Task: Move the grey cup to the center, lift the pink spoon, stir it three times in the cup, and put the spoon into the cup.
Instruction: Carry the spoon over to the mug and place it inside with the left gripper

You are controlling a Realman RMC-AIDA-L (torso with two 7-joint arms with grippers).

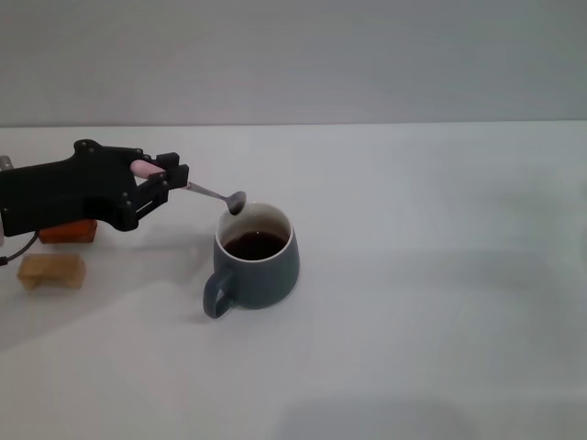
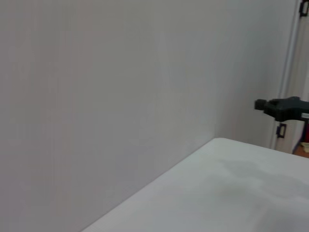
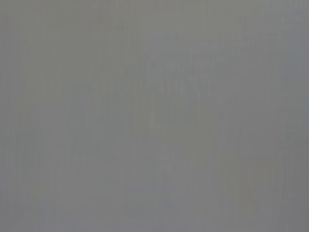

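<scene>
A plain matte white table [image 1: 440, 302] runs back to a bare pale grey wall, both smooth and unmarked.

The grey cup [image 1: 256, 262] stands upright near the middle of the table, a rounded, glossy blue-grey mug with a white inside and rim and a single loop handle turned toward the front left. Dark liquid fills it partway. No writing or logo shows on it.

The pink spoon [image 1: 206, 192] is held in the air just left of the cup, slanting down to the right. Its slim shiny metal neck ends in a small grey bowl that hangs at the cup's rear left rim, above the liquid; whether it touches the rim cannot be told. Only a short stub of the pale pink handle shows, between the fingers.

The left gripper [image 1: 172, 177], matte black with angular plates and small screws, reaches in from the left and is clamped on the spoon's handle.

Behind and below that arm, on the table's left edge, lie a red-brown block [image 1: 69, 232] and, nearer the front, a tan block [image 1: 52, 271] with a rough wooden look.

The right gripper appears at the right edge of the left wrist view; the right wrist camera gives only a flat grey field.
</scene>
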